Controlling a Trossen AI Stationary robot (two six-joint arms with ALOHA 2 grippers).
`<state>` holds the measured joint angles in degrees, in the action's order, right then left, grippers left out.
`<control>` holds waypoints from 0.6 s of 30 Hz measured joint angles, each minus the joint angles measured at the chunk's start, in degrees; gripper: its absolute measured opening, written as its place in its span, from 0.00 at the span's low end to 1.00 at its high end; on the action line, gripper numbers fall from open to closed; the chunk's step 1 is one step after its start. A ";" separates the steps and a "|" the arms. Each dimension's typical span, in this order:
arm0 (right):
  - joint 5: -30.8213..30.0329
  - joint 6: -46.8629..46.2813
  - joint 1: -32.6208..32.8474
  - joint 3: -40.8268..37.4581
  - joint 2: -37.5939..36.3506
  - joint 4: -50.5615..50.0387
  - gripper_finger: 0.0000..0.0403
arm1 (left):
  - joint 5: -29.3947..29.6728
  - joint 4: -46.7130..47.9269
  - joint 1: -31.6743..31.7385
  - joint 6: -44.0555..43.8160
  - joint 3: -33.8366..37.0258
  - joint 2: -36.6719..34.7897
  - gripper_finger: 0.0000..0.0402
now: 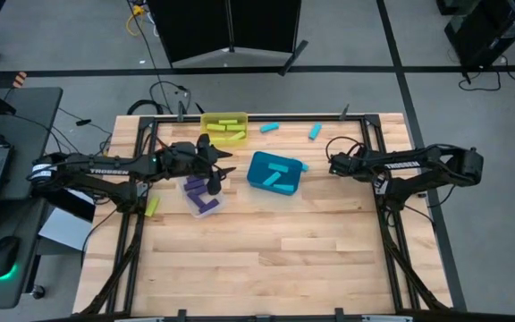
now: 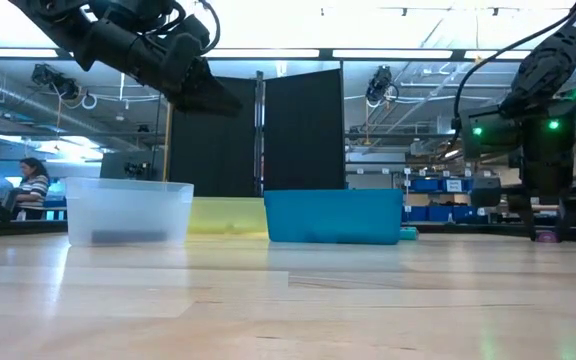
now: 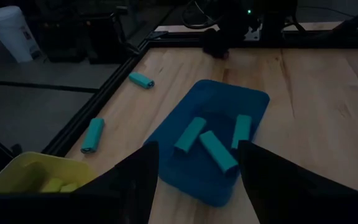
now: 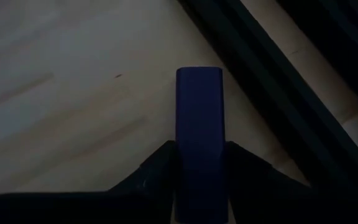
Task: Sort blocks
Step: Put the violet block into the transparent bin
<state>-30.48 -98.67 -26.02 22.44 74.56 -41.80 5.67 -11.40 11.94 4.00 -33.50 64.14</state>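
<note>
My left gripper (image 1: 220,166) hangs open high over the near edge of the yellow bin (image 1: 224,127), between the clear bin (image 1: 202,197) of purple blocks and the teal bin (image 1: 275,173). In its wrist view the open gripper (image 3: 194,186) frames three cyan blocks (image 3: 216,146) lying in the teal bin (image 3: 166,134). My right gripper (image 1: 335,164) is right of the teal bin, down at the table, shut on a purple block (image 4: 199,118). Loose cyan blocks (image 1: 269,127) (image 1: 315,131) lie near the far edge. A yellow-green block (image 1: 152,206) lies at the left. My right gripper pinches the purple block between its two fingers (image 4: 160,168), which press on its two long sides near one end (image 4: 199,155). The fingers come from above, pointing down. The block's free end reaches out ahead of them. In the low view the block (image 2: 546,237) sits at table height.
The three bins stand in the far half of the table, and the near half is bare wood (image 1: 275,259). Black frame rails (image 1: 378,134) run along the far and side edges, one close to my right gripper (image 4: 278,74). A person (image 2: 33,185) sits beyond the table.
</note>
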 joint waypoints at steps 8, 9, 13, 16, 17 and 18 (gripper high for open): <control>-1.67 3.23 1.25 1.16 0.16 -0.84 0.30 | 0.02 -1.35 0.00 -3.24 0.00 0.00 0.57; -2.12 3.32 1.66 1.59 0.28 -1.31 0.30 | 0.02 -1.51 0.00 -3.85 0.00 0.00 0.57; -7.31 4.35 3.61 3.56 0.22 -2.24 0.30 | 0.07 -3.00 0.02 -5.86 -0.02 -0.02 0.57; -9.96 5.38 4.94 5.04 0.22 -2.74 0.30 | 0.41 -4.17 0.02 -7.47 0.00 -0.02 0.57; -10.79 5.98 5.39 5.74 0.19 -2.58 0.30 | 0.53 -4.57 0.04 -7.88 0.00 -0.02 0.57; -11.43 6.80 5.88 6.54 0.09 -2.60 0.30 | 0.64 -4.77 0.04 -8.56 -0.02 -0.02 0.57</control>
<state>-41.91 -91.87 -20.14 28.98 74.65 -44.40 6.31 -16.17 11.99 -4.56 -33.52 64.12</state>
